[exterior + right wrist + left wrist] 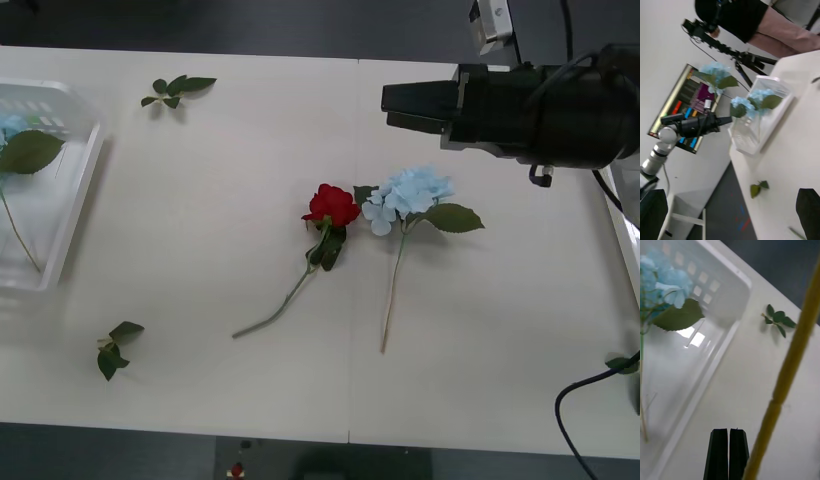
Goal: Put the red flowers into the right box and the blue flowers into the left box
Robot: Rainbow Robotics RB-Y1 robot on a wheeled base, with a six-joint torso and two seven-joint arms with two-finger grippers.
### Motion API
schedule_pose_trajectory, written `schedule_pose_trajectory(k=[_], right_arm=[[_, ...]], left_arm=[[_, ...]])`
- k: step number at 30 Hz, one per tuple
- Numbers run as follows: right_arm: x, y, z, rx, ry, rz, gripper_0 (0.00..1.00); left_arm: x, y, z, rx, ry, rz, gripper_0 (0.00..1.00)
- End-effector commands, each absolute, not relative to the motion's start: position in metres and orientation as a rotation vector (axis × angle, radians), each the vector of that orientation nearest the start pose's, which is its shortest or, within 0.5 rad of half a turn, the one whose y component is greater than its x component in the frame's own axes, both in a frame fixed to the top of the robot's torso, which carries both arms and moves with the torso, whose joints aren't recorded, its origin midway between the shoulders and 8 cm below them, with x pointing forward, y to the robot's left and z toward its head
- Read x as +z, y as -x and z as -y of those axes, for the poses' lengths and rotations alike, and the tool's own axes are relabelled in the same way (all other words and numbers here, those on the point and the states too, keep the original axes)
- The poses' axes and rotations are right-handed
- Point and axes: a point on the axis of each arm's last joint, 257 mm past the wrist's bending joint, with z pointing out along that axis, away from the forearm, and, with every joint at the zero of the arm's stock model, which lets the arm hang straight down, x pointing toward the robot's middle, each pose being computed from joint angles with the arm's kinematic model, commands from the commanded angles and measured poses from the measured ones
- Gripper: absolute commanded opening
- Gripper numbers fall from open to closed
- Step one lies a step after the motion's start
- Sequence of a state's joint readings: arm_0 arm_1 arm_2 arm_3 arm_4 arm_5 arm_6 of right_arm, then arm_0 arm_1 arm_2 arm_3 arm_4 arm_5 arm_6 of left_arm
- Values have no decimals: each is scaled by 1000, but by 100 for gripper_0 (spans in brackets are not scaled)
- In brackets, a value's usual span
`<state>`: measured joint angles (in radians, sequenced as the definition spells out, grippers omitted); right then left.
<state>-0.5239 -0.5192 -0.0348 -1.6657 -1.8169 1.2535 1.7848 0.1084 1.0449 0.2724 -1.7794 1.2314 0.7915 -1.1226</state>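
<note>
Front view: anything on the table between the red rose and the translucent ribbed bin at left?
Nothing. In the front view, bare white tabletop runs from the red rose to the translucent ribbed bin; loose green leaf sprigs lie off that line.

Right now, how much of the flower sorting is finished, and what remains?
Done: two blue flowers lie in the left box. In hand: a blue flower, in the left gripper. The right gripper hovers open, and the left gripper is shut beside the left box, a yellowish stem held in it. Left: the red flower and another blue flower on the table.
</note>
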Motion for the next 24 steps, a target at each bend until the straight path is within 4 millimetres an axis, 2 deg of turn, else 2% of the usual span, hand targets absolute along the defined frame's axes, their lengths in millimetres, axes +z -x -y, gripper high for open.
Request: schedule_pose_trajectory(k=[1, 5, 8, 11, 15, 19, 24], right_arm=[[-24, -457, 75, 1371, 576, -1938, 100], [-47, -467, 89, 1277, 515, -2061, 100], [-61, -472, 101, 1185, 473, -2145, 100], [-75, -476, 112, 1082, 417, -2235, 100], [-94, -473, 129, 953, 314, -2367, 100], [-116, -467, 147, 808, 206, -2493, 100], [-150, -463, 164, 600, 110, -2612, 100]], left_arm=[[-154, -478, -486, -336, 460, -2141, 0], [-178, -470, -507, -269, 464, -2189, 0], [-189, -466, -518, -243, 477, -2208, 0], [-196, -463, -524, -228, 487, -2222, 15], [-200, -461, -526, -212, 485, -2230, 46], [-197, -462, -531, -202, 484, -2203, 70], [-190, -464, -534, -225, 500, -2153, 77]])
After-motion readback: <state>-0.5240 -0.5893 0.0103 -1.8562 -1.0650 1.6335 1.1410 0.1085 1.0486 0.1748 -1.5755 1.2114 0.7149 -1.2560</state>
